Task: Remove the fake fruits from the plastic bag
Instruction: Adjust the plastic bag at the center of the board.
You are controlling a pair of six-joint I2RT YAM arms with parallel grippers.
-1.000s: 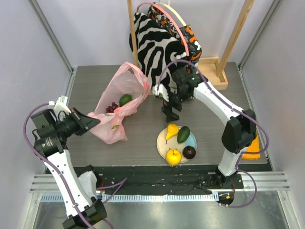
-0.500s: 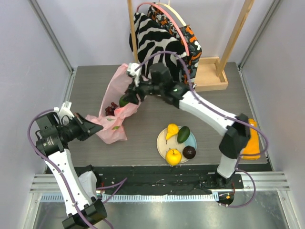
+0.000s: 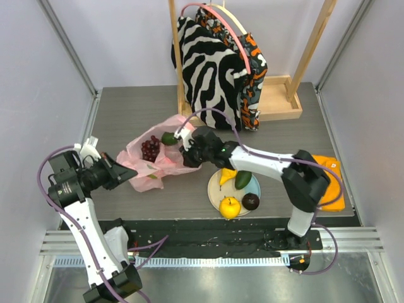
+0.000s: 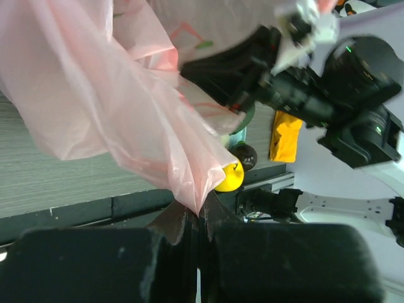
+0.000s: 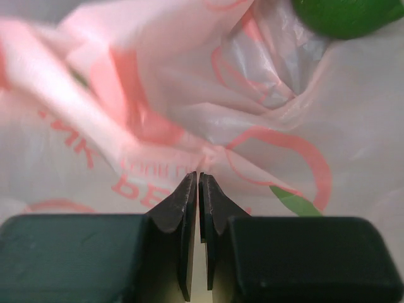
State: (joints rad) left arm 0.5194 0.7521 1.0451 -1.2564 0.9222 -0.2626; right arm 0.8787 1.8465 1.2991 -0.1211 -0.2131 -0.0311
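While left pincer (image 4: pixel 199 221) clamps and right pincer (image 5: pixel 199 183), shut on nothing, touches plastic bag (image 3: pixel 158 161) (lime (image 3: pixel 169 138) at mouth) | plate (image 3: pixel 255 184) near | zebra bag (image 3: pixel 205 69) behind

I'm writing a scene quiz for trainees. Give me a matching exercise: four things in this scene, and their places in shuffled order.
Things:
1 grape bunch
2 yellow-orange round fruit
3 zebra-striped bag
4 orange cloth

Places:
A on the plate
B hanging from the wooden rack
C at the right edge of the table
D in the plastic bag

Pairs: 1-D, 2-A, 3-B, 4-C
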